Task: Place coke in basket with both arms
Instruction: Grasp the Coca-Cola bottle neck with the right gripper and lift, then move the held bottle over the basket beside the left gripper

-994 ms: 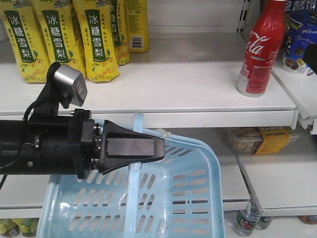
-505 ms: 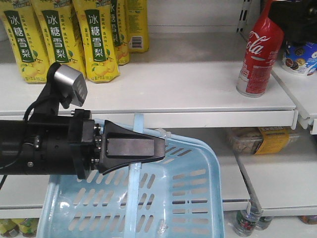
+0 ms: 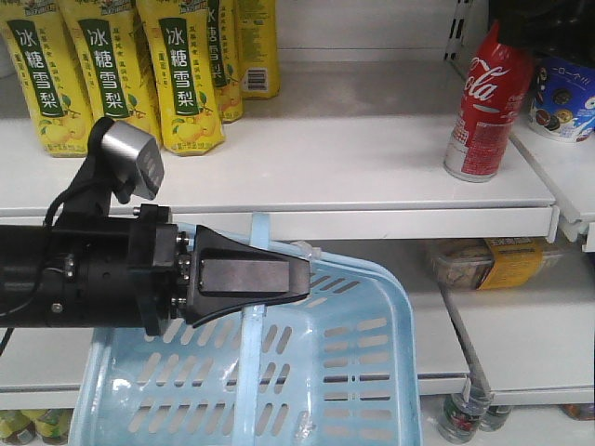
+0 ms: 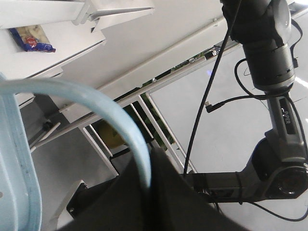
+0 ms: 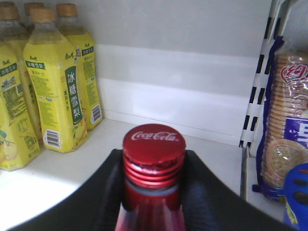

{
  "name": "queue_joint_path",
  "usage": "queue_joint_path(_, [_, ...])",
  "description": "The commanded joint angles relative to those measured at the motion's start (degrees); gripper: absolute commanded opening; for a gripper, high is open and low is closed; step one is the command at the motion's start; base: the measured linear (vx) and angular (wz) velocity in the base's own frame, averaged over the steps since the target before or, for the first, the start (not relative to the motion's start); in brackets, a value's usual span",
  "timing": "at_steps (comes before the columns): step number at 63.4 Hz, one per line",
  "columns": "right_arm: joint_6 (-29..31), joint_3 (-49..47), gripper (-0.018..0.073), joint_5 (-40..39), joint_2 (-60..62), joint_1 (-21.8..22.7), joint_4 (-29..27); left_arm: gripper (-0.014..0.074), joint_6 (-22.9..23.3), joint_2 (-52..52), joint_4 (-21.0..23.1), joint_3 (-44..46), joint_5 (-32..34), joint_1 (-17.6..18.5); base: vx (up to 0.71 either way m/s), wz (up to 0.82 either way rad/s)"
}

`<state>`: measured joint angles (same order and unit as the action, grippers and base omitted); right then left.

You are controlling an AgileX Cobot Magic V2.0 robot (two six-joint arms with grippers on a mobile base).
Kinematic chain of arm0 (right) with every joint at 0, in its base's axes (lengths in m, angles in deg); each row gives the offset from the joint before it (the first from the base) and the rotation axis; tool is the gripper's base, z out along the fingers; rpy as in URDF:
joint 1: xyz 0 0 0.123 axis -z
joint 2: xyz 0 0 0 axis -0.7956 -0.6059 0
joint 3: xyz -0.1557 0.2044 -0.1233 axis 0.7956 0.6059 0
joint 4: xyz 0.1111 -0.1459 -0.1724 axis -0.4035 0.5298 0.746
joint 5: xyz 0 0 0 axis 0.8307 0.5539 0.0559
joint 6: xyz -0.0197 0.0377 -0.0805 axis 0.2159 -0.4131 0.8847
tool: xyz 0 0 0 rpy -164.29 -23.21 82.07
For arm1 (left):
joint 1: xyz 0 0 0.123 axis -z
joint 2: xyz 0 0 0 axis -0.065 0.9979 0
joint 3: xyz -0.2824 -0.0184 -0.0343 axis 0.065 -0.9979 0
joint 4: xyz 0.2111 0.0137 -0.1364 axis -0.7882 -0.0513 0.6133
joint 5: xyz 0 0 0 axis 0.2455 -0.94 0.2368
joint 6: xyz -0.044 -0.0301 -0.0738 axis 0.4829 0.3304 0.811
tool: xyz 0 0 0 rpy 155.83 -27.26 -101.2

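The coke [image 3: 483,102], a red bottle with white script, stands on the white shelf [image 3: 325,167] at the upper right. My right gripper [image 3: 502,30] shows as a dark shape over its neck. In the right wrist view the red cap [image 5: 154,147] sits tight between both black fingers [image 5: 207,192] of the right gripper [image 5: 154,166]. The light blue basket [image 3: 372,372] hangs at the lower middle. My left gripper [image 3: 302,274] is shut on its swing handle [image 3: 249,372]. In the left wrist view that handle [image 4: 96,96] curves into the closed left gripper [image 4: 150,178].
Yellow pear-drink bottles [image 3: 186,74] stand at the shelf's left, also in the right wrist view [image 5: 67,96]. Biscuit packs [image 5: 288,144] fill the neighbouring shelf on the right, past a slotted upright [image 5: 262,72]. A snack packet [image 3: 493,260] lies on the lower shelf. Small bottles [image 3: 465,418] stand below.
The right gripper has moved across from the right onto the coke's neck, and the cap is now covered in the front view. The left arm and basket have not moved.
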<state>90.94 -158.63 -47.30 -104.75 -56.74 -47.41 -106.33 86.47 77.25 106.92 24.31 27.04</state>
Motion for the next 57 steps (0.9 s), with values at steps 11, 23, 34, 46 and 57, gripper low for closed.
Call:
queue_joint_path(11, [0.1,-2.2,-0.0008,14.6,6.9,-0.1,-1.3,-0.0006,-0.4,-1.5,7.3,1.6,-1.9,0.3,0.00,0.00])
queue_joint_path(23, [-1.7,-2.2,-0.0005,28.0,14.5,-0.1,-1.4,-0.0006,-0.4,-1.5,7.3,1.6,-1.9,0.3,0.00,0.00])
queue_joint_path(34, [-3.1,0.2,-0.0005,36.3,16.3,-0.1,-7.6,-0.0006,-0.4,-1.5,7.3,1.6,-1.9,0.3,0.00,0.00])
queue_joint_path(46, [1.7,10.1,-0.0003,30.8,15.1,-9.2,-11.3,-0.0006,-0.4,-1.5,7.3,1.6,-1.9,0.3,0.00,0.00])
queue_joint_path(57, [3.6,16.1,-0.0003,15.4,13.5,-20.9,-8.2,-0.0006,-0.4,-1.5,7.3,1.6,-1.9,0.3,0.00,0.00])
